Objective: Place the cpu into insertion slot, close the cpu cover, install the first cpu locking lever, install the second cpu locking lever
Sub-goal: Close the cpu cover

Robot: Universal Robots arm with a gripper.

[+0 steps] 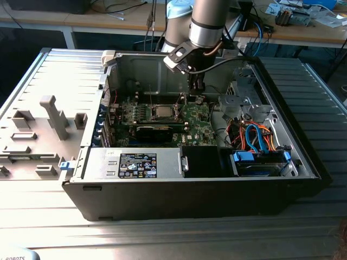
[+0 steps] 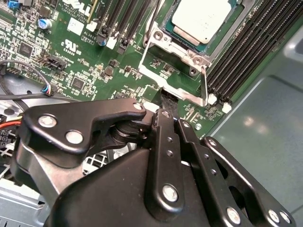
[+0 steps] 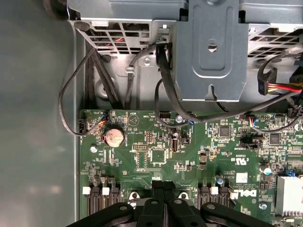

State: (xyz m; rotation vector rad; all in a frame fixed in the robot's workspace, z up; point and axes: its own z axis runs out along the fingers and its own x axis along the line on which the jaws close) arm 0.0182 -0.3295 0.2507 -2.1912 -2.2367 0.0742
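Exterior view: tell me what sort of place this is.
Probably a robotics lab or electronics workshop: an opened desktop computer case sits on a ridged metal table, a robot arm reaches into it, and the wooden workbench behind is strewn with cables and parts.

Strong glare on table [image 1: 162, 238]; case [image 1: 190, 197] interior under gripper [image 1: 196, 91] dim, shadowed. Board [image 3: 156, 151] evenly lit in both wrist views.
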